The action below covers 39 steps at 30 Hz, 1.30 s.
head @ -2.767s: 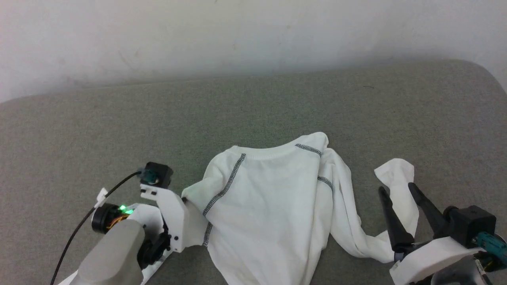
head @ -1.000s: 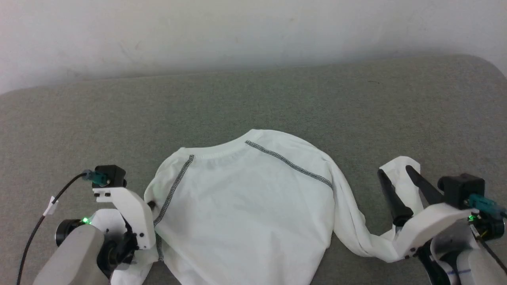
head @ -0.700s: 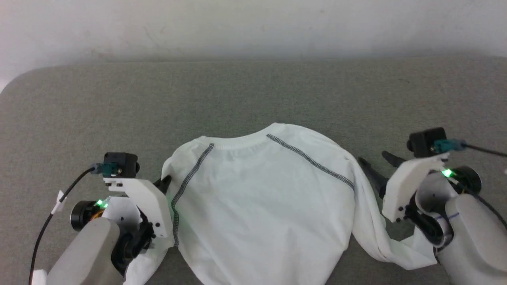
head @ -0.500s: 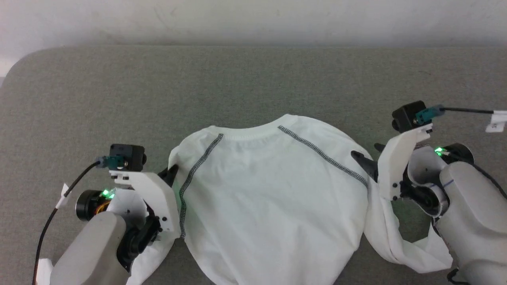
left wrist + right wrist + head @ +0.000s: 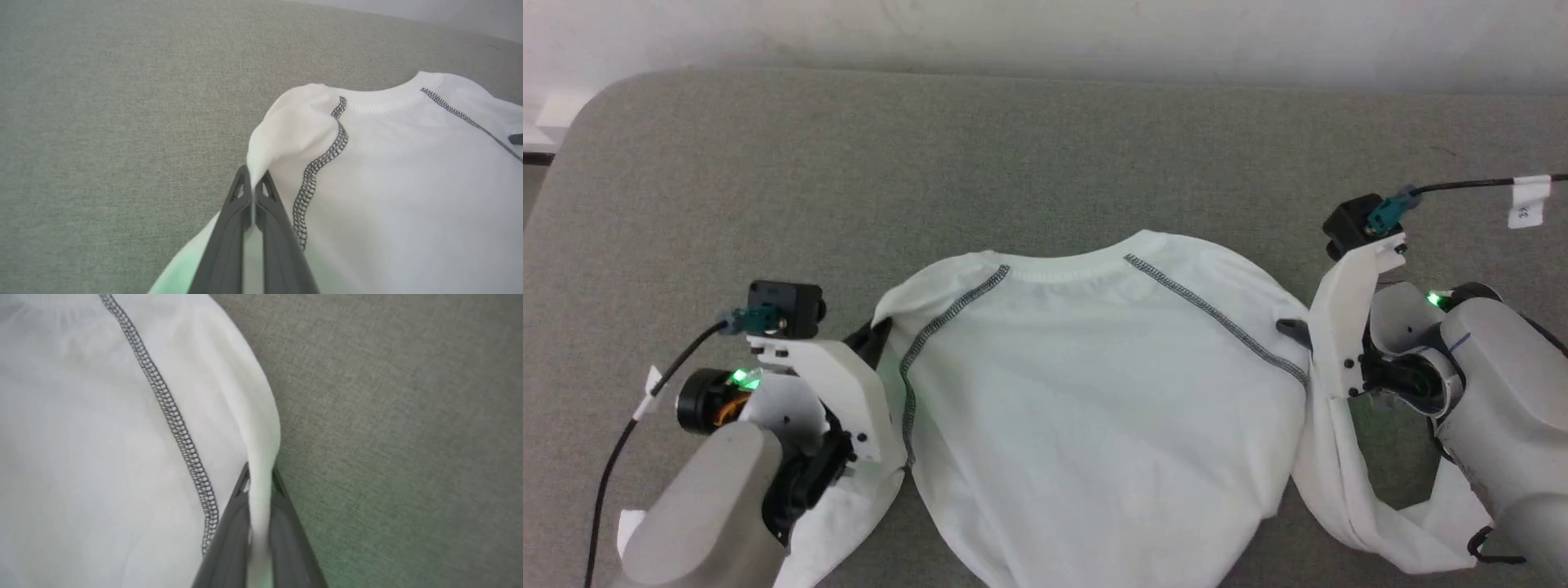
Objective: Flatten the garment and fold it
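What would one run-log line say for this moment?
left gripper: shut on white long-sleeved thin shirt, shoulder edge | right gripper: shut on other shoulder edge

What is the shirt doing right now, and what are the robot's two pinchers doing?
garment, unfolded, body spread fairly flat on the grey surface, sleeves rumpled at both sides
left gripper, shut on the garment's shoulder edge, pinching a fold
right gripper, shut on the garment's other shoulder edge

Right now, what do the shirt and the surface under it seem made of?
The garment: thin white knit, matte, perhaps cotton; it drapes softly and has a ribbed neck. The surface: grey-green woven upholstery cloth, matte; fine weave grain shows close up.
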{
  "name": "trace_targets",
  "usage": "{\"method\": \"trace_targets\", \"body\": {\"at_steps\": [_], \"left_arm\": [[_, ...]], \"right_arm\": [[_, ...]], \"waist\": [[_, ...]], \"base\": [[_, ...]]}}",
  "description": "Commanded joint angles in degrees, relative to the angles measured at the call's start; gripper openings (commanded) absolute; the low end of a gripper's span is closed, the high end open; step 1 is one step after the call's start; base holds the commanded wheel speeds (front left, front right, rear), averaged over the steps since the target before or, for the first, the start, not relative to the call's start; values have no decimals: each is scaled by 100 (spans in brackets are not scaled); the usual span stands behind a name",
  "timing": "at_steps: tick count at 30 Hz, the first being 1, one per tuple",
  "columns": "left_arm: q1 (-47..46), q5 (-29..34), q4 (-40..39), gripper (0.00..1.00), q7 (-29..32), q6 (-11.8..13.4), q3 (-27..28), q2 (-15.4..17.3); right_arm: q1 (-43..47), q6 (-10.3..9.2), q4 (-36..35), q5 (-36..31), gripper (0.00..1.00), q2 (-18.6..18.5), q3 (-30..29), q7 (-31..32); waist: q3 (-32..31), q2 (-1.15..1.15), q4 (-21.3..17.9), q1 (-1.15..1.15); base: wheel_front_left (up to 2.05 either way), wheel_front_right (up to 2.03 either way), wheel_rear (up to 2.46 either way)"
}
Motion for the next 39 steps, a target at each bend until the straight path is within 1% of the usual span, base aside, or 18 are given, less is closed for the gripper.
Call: {"method": "trace_targets", "body": {"at_steps": [1,4,6,8,11,13,17,19,23,27,32,35,39], "left_arm": [[-193,79,-40,0,-106,-17,69,106],[-421,219,-119,0,-218,-15,155,287],[-664,299,-154,0,-270,-51,215,399],[-983,369,-126,0,-313,-104,274,479],[-1570,454,20,0,-330,-192,326,511],[-2044,507,223,0,-355,-255,360,489],[-3106,676,830,0,-608,-364,452,425],[-3640,786,1181,0,-798,-391,499,409],[-4726,1080,1756,0,-1254,-410,569,459],[-5621,1289,2231,0,-1690,-408,607,453],[-6222,1437,2812,0,-2104,-580,496,354],[-6232,1412,3138,0,-2329,-647,458,220],[-5963,1250,3583,0,-2606,-772,471,23]], "right_arm": [[150,-4,-107,80,0,-44,27,-340],[-31,-4,-478,-27,0,-310,-152,-1054],[-150,-4,-680,-142,0,-474,-319,-1413],[-296,-4,-813,-260,0,-588,-519,-1667],[-583,-4,-871,-406,0,-665,-795,-1801],[-855,-4,-839,-522,0,-668,-971,-1883],[-1633,-4,-656,-871,0,-667,-1231,-2147],[-2085,-4,-533,-1109,0,-647,-1362,-2390],[-3029,-4,-331,-1601,0,-566,-1585,-3158],[-3757,-4,-55,-1963,0,-443,-1558,-3753],[-4216,-4,321,-2130,0,-282,-1286,-4190],[-4236,-4,565,-2059,0,-163,-1087,-4367],[-4075,-4,936,-1861,0,-20,-791,-4552]], "waist": [[-189,-1,-88,-1],[-384,-1,-163,-1],[-486,-1,-220,-1],[-537,-1,-284,-1],[-491,-1,-378,-1],[-388,-1,-444,-1],[-53,-1,-590,-1],[130,-1,-662,-1],[508,-1,-806,-1],[756,-1,-896,-1],[968,-1,-904,-1],[1107,-1,-877,-1],[1266,-1,-836,-1]], "base": [[0,0,0],[0,0,0],[0,0,0],[0,0,0],[0,0,0],[0,0,0],[0,0,0],[0,0,0],[0,0,0],[0,0,0],[0,0,0],[0,0,0],[0,0,0]]}}
